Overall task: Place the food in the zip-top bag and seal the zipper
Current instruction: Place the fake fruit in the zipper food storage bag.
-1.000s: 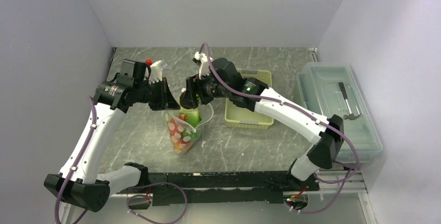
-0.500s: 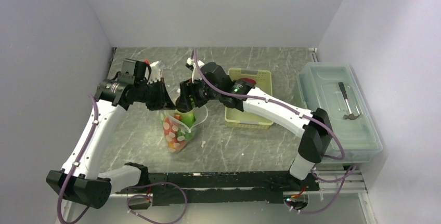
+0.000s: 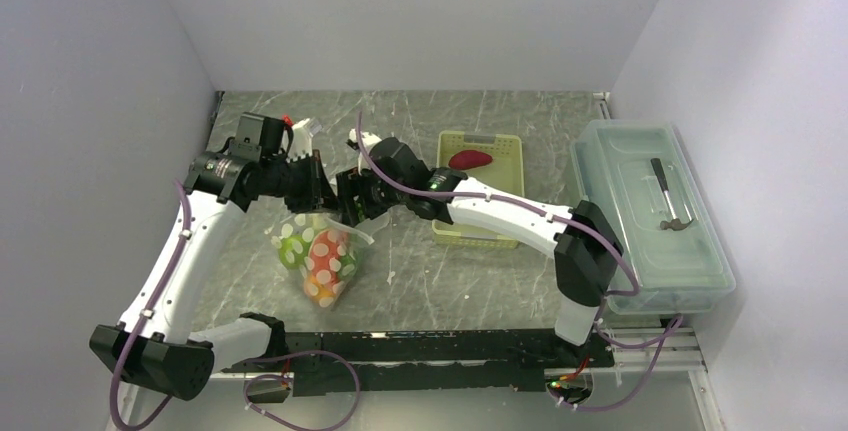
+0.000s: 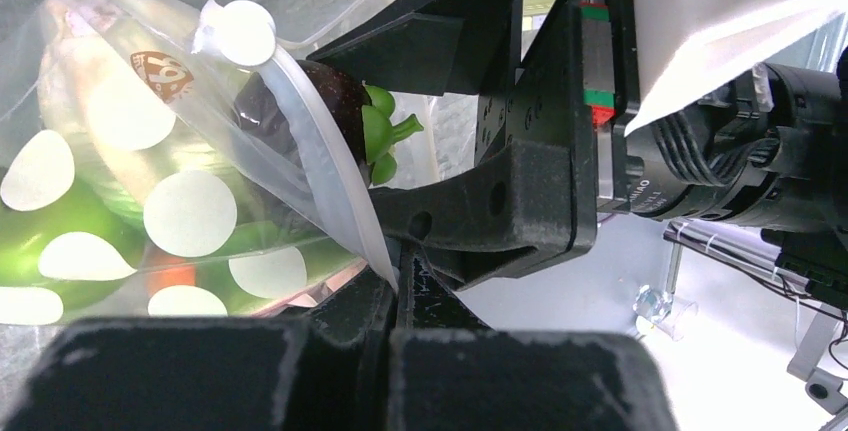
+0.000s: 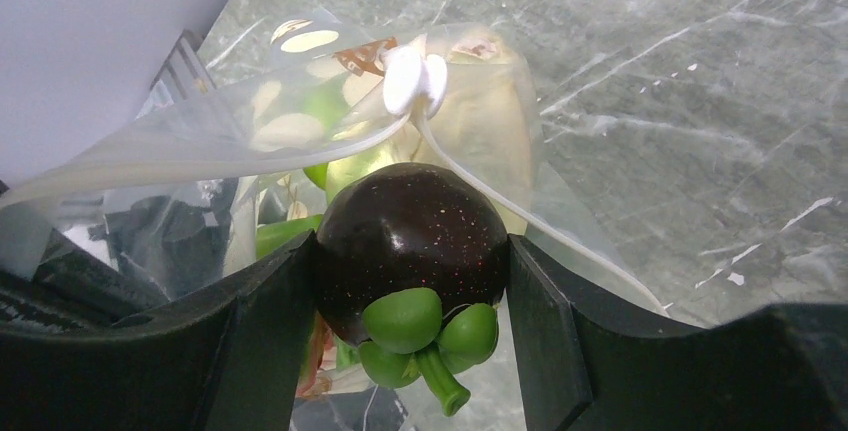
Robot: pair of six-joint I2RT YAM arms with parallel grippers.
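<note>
The zip-top bag (image 3: 318, 256) hangs low over the grey table (image 3: 450, 276), left of the yellow-green basket (image 3: 478, 241), with orange and green toy food showing through its white dots. Its zipper strip (image 4: 322, 166) is pinched in the fully closed left gripper (image 4: 395, 286). At the bag's mouth the right gripper (image 5: 410, 271), its fingers set fairly wide, clamps a dark maroon round fruit (image 5: 415, 226) with green leaves. A red piece (image 3: 470, 159) lies in the basket.

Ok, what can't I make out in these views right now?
- Top view: the dark fruit is hidden under the right gripper.
- Wrist views: whether it has passed the mouth of the zip-top bag; plastic folds overlap.
- All views: the bag's contents, smeared behind dotted plastic.
</note>
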